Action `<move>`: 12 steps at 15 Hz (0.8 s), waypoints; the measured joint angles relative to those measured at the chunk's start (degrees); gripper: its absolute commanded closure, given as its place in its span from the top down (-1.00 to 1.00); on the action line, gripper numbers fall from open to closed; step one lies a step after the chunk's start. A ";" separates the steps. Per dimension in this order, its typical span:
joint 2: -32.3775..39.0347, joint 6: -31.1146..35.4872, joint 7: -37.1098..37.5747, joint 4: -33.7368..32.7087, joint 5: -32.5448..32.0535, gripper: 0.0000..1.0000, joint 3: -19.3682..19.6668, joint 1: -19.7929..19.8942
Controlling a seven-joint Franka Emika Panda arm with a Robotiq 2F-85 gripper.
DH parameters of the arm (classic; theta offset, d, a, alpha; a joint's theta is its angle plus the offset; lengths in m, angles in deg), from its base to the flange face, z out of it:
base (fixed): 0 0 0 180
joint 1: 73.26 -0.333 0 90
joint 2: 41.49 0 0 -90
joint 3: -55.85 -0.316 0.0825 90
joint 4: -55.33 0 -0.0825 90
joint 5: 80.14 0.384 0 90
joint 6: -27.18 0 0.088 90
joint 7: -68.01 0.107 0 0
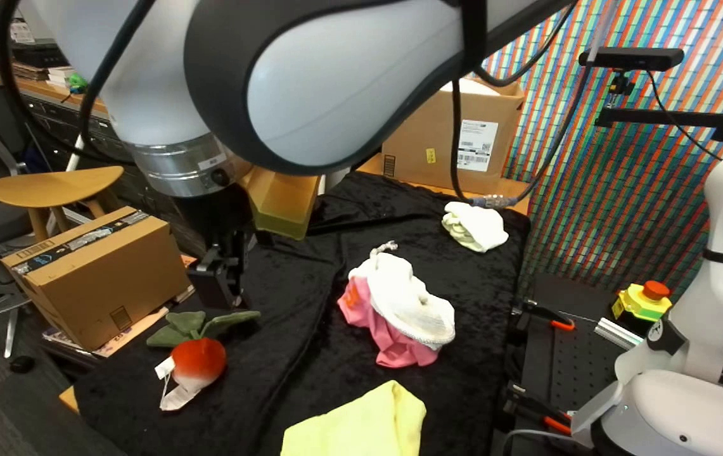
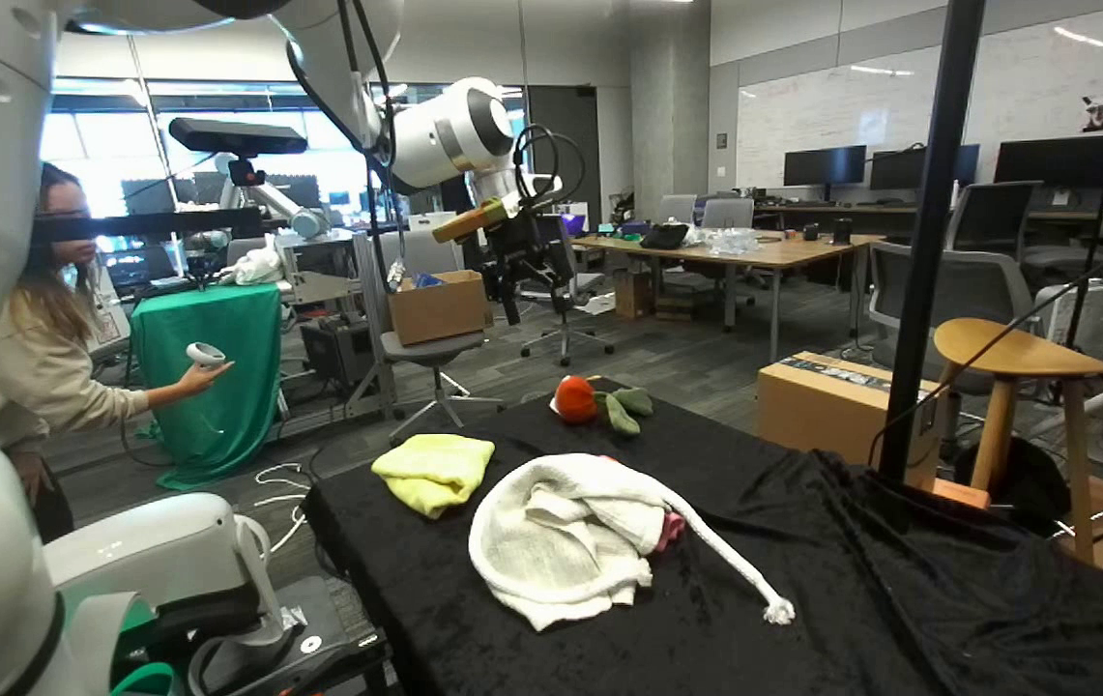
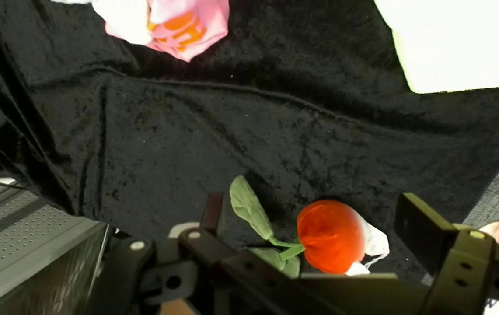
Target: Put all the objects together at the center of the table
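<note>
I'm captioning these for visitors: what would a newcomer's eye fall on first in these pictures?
Probably the leafy red plush toy, near the edge of the black-draped table, with the open claw hanging above it. Next come the white cloth bundled with the pink cloth farther in, and the bright yellow cloth lying apart from them.

Wrist view looks down; all three views share black-draped table (image 1: 294, 285).
</note>
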 measured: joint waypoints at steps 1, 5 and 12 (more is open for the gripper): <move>0.75 0.50 0.24 -0.63 -0.23 1.00 0.01 -0.63; 3.65 4.07 3.01 -3.06 -2.83 1.00 0.57 -3.12; 10.16 7.15 6.64 -8.00 -4.14 1.00 3.20 -5.71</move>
